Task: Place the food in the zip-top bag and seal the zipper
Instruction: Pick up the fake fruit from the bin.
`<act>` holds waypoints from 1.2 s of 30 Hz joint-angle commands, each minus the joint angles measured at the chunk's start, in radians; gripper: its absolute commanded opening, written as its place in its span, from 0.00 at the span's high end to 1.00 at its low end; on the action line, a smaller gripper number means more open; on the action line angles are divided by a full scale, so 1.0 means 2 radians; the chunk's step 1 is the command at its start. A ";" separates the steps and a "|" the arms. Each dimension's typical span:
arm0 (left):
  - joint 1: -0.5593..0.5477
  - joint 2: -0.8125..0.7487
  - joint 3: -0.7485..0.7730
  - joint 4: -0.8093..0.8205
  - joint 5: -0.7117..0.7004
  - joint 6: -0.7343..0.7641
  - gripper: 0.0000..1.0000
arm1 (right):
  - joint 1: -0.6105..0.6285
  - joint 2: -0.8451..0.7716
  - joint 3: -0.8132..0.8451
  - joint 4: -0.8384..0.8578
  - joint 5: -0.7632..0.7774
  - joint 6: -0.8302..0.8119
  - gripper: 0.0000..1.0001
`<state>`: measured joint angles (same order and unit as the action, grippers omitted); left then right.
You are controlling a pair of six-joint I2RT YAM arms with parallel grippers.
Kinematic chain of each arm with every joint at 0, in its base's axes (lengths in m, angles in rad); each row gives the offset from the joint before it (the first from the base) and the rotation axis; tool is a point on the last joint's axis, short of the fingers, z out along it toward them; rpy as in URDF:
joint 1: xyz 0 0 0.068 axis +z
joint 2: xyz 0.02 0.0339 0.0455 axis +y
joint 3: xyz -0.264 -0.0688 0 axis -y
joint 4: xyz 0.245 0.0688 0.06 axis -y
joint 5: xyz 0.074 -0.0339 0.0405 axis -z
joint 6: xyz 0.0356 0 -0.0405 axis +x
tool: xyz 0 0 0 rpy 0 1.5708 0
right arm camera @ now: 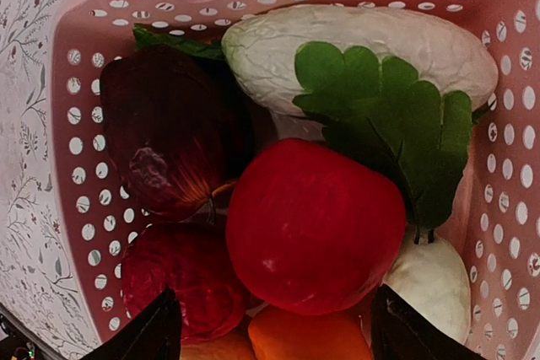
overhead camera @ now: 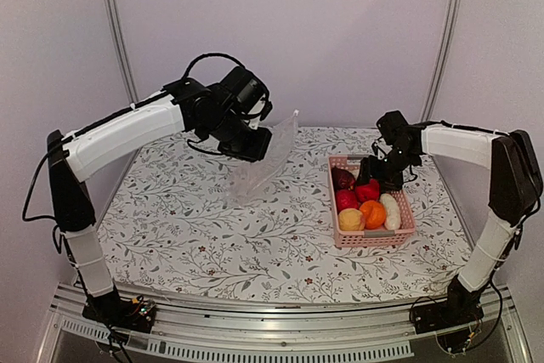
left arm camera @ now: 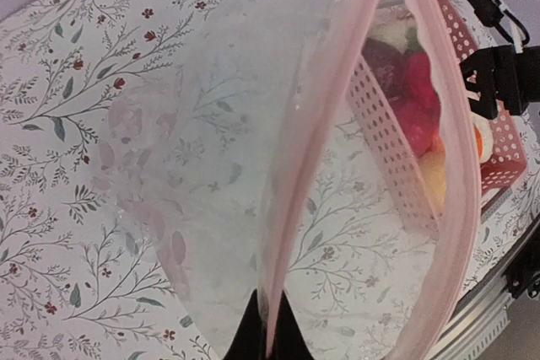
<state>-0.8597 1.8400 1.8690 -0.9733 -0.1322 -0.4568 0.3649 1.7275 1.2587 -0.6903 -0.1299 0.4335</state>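
Spread wide and empty, the right pincer straddles the glossy red round toy fruit in the pink lattice basket: picking, I judge; next, close and lift. Left of the basket, the shut left pincer holds up the clear crinkly zip-top bag by its pinkish zipper strip.

At table centre: bag, held up in left gripper. Right of it: basket, all food inside. Over basket's far end: right gripper.

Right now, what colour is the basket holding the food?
The basket is pink, with round holes; clearest in the right wrist view.
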 commanded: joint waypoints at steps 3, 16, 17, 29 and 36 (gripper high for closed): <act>-0.002 0.018 0.010 0.023 0.031 -0.009 1.00 | -0.003 0.041 0.027 0.009 0.018 0.012 0.21; -0.002 0.029 0.012 0.035 0.039 -0.018 1.00 | -0.004 0.069 0.022 0.044 0.052 0.022 0.36; -0.002 0.032 0.014 0.035 0.040 -0.018 1.00 | -0.004 0.063 0.020 0.044 0.056 0.021 0.40; 0.003 0.046 0.016 0.053 0.052 -0.033 1.00 | 0.018 -0.136 0.030 0.011 -0.019 0.017 0.57; 0.009 0.058 0.029 0.063 0.072 -0.044 1.00 | 0.083 -0.203 0.063 0.092 -0.093 0.041 0.59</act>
<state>-0.8581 1.9213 1.8874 -0.8734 -0.0277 -0.5274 0.4644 1.3544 1.3506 -0.6109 -0.2077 0.4828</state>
